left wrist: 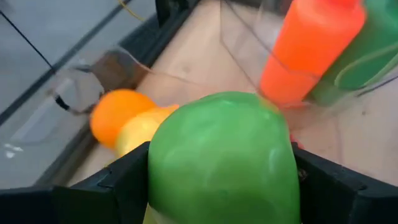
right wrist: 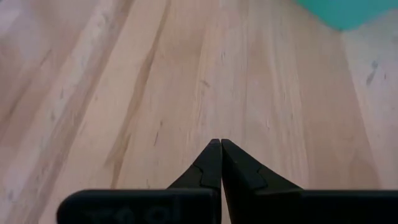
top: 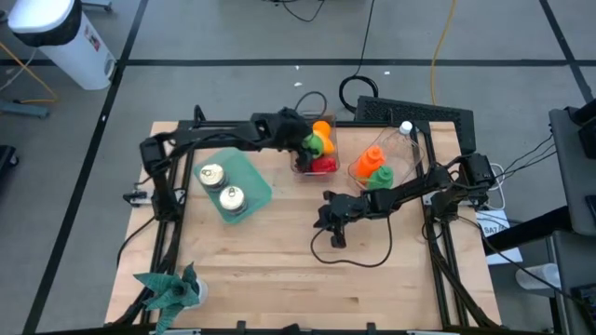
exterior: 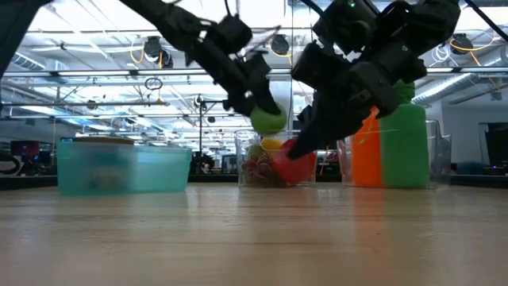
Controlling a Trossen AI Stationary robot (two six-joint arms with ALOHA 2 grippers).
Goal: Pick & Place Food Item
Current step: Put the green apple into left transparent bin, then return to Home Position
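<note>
The green food item (left wrist: 221, 155), round and apple-like, sits clamped between the two dark fingers (left wrist: 121, 180) of the left gripper (top: 305, 141), held up in the air above the clear bin (top: 315, 149) at the back of the table. In the low view it hangs clear above the bin's rim, with the red piece (exterior: 290, 168) and a yellow piece (exterior: 271, 144) lying in the bin beneath it. The left wrist view shows an orange fruit (left wrist: 115, 115) and the yellow one just beside each other below the green item.

Just to the right stands a second clear bin (top: 382, 163) holding an orange bottle (top: 370, 160) and a green bottle (top: 380, 175); the two bins are near each other with a narrow gap. The right gripper (top: 326, 216) hangs low over bare wood near the table's middle, its fingers pressed together and holding nothing. Around it the boards are open toward the front edge.

On the left side lies a teal tray (top: 251, 191) with two small round tins (top: 212, 174) on it, well apart from the bins. A green cloth-like bundle (top: 172, 290) sits at the front left corner; what it is I cannot tell. In the low view the right arm covers part of the red piece and the bin.

The table (top: 279, 279) is pale wooden planks. Beyond it are a grey floor with dark lines, cables, and a white bin (top: 70, 42) at the upper left.
</note>
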